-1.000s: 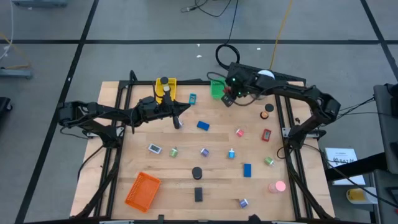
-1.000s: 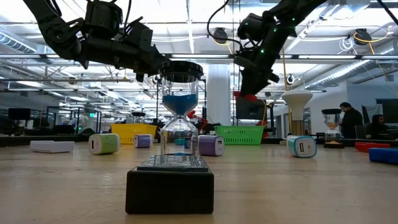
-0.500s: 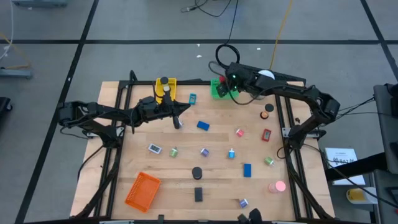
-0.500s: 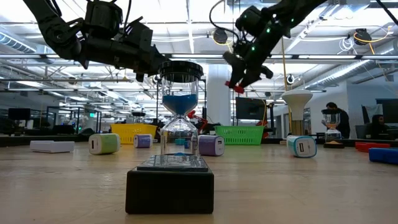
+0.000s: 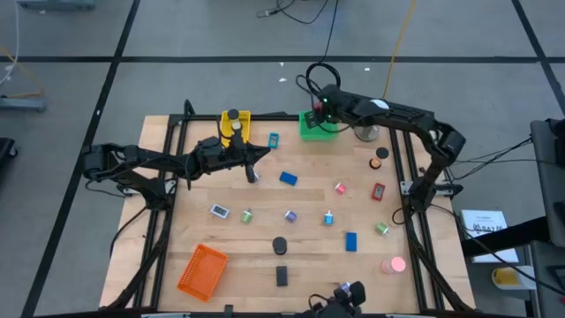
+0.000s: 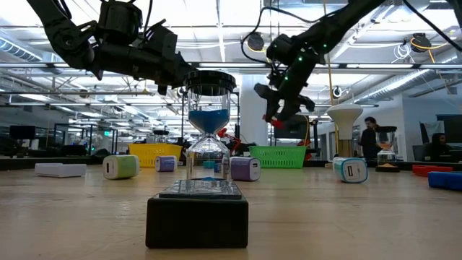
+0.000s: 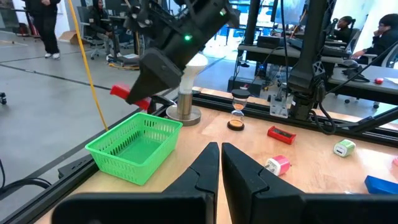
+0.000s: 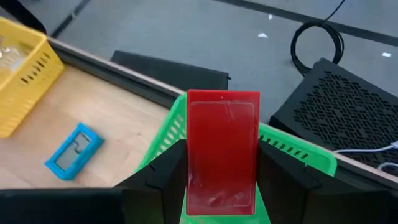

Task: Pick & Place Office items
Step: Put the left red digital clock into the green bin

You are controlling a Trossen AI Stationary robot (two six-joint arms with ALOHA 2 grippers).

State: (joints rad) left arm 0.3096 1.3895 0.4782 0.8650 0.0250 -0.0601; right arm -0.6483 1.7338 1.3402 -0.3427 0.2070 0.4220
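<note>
My right gripper (image 8: 222, 186) is shut on a red block (image 8: 222, 152), one of the office items, and holds it over the green basket (image 5: 313, 126) at the table's far edge. The left wrist view shows the block's end (image 7: 126, 93) sticking out above the basket (image 7: 134, 149). My left gripper (image 7: 219, 163) is shut on nothing and hovers level over the table's left middle (image 5: 263, 157). Several other office items lie loose on the wood: a blue block (image 5: 289, 178), a red piece (image 5: 379, 191), a pink round piece (image 5: 395, 263). My right gripper pinches the red block by its two long sides (image 8: 193, 177), one finger (image 8: 163, 180) on each side. The fingers slant down toward the table's far edge and lie along the block. The block is lifted clear, its free end out past the fingertips above the green basket.
A yellow basket (image 5: 237, 124) stands at the far edge left of the green one, an orange basket (image 5: 203, 269) at the near left. A white cone on a grey stand (image 7: 186, 93) is right of the green basket. An hourglass (image 6: 209, 137) and black block (image 6: 197, 220) stand near the front.
My right gripper has carried the red block toward the table's far edge, from beside the green basket to over it. It sank a little and rolled at the wrist. The block has stayed in the hold.
</note>
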